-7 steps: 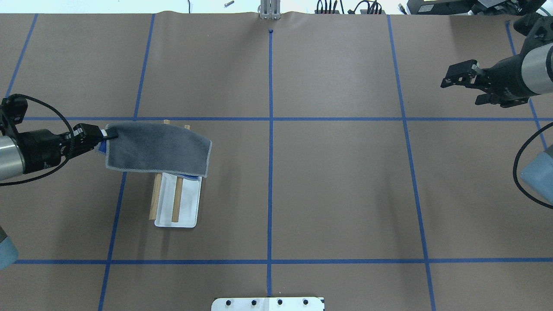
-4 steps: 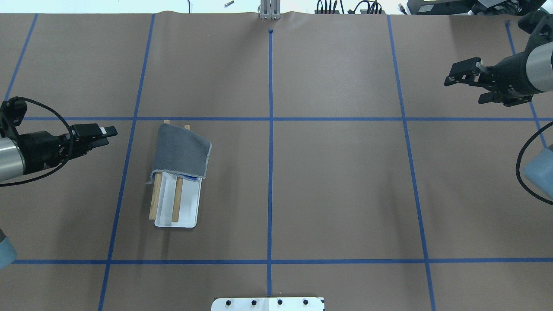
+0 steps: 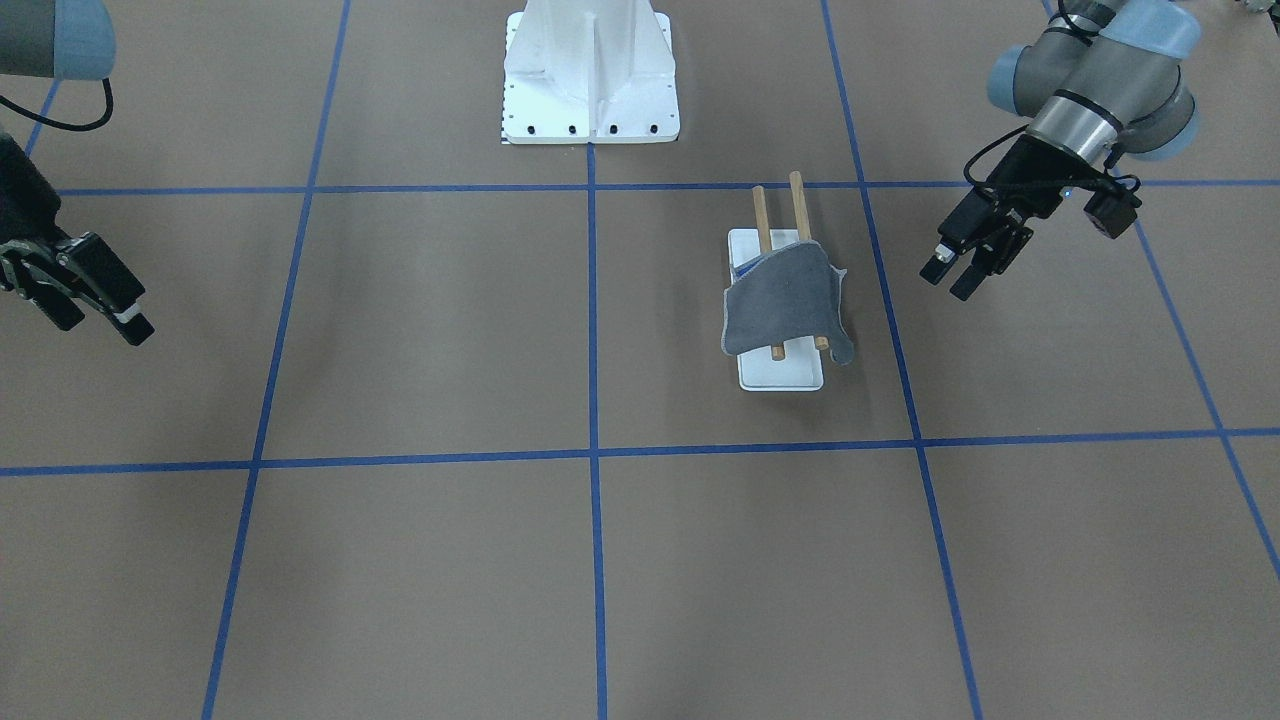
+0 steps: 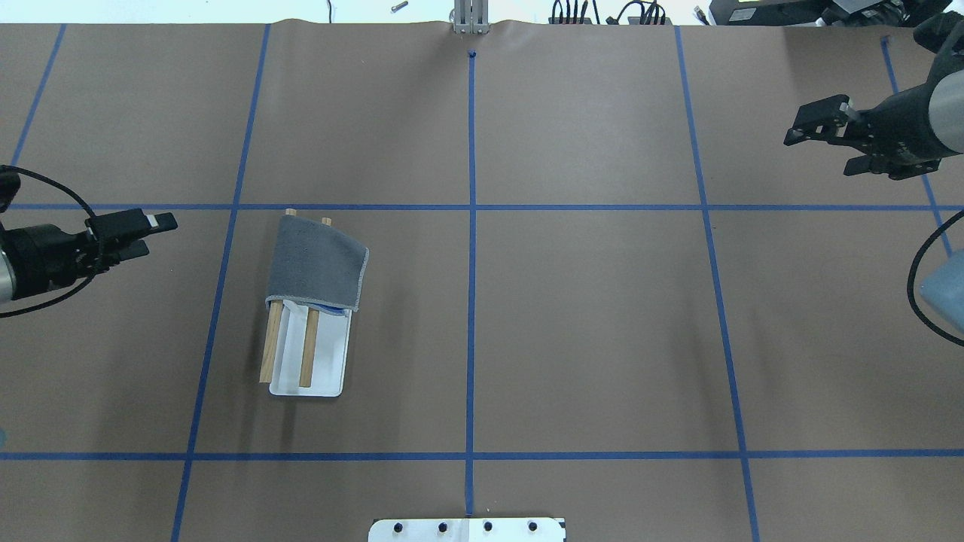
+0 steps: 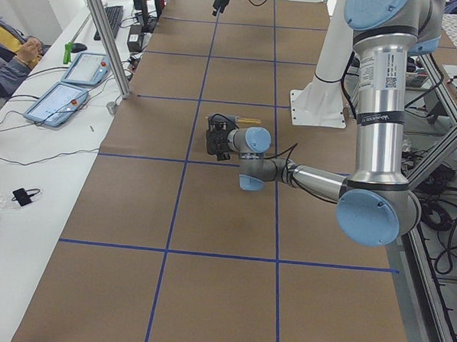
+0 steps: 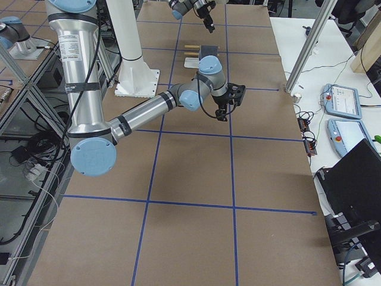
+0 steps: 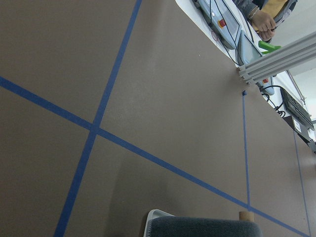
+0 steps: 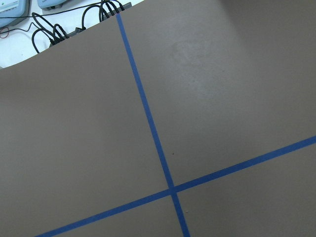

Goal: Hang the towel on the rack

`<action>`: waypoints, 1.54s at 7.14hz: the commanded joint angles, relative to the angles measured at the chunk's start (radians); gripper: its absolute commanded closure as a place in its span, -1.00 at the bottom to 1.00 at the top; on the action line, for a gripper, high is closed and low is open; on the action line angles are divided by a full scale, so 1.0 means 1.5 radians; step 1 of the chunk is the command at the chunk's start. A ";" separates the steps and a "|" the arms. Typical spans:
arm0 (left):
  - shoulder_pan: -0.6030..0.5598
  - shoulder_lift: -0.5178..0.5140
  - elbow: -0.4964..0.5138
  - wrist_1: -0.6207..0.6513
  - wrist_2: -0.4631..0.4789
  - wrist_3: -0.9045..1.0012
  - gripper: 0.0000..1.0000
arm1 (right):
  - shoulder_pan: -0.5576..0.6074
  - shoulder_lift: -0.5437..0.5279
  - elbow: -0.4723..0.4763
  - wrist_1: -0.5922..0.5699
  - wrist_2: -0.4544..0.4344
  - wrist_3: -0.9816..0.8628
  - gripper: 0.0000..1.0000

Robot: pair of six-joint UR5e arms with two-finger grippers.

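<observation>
The dark grey towel (image 4: pixel 316 263) hangs over the far ends of the rack's two wooden dowels (image 4: pixel 307 354), one side drooping past the white base (image 4: pixel 329 376). In the front-facing view the towel (image 3: pixel 780 300) covers the dowels' near half above the base (image 3: pixel 790 378). My left gripper (image 4: pixel 151 233) is open and empty, well to the left of the rack; it also shows in the front-facing view (image 3: pixel 950 282). The left wrist view shows the towel's top (image 7: pixel 205 227) and one dowel tip (image 7: pixel 245 216). My right gripper (image 4: pixel 817 150) is open and empty at the far right.
The large white bolted pedestal (image 3: pixel 590 75) stands at the robot's side of the table; its plate shows in the overhead view (image 4: pixel 467 529). Blue tape lines grid the brown table. Tablets and cables lie on the side bench (image 5: pixel 63 101).
My left gripper has let go of the towel and drawn back to the left. The towel's freed side has dropped over the dowels. My right gripper has barely moved.
</observation>
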 commanded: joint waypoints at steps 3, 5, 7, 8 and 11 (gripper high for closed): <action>-0.205 0.009 0.054 0.185 -0.078 0.480 -0.96 | 0.110 -0.041 -0.075 0.000 0.066 -0.282 -1.00; -0.281 0.009 0.043 0.334 -0.112 0.728 -0.96 | 0.161 -0.065 -0.120 -0.002 0.088 -0.464 -1.00; -0.366 -0.003 -0.019 0.544 -0.214 0.836 -0.96 | 0.218 -0.093 -0.192 -0.002 0.110 -0.674 -1.00; -0.368 -0.007 -0.071 0.656 -0.235 0.855 -0.96 | 0.242 -0.099 -0.216 -0.002 0.131 -0.737 -1.00; -0.391 -0.007 -0.138 0.822 -0.333 0.884 -0.96 | 0.276 -0.093 -0.228 -0.085 0.166 -0.818 -1.00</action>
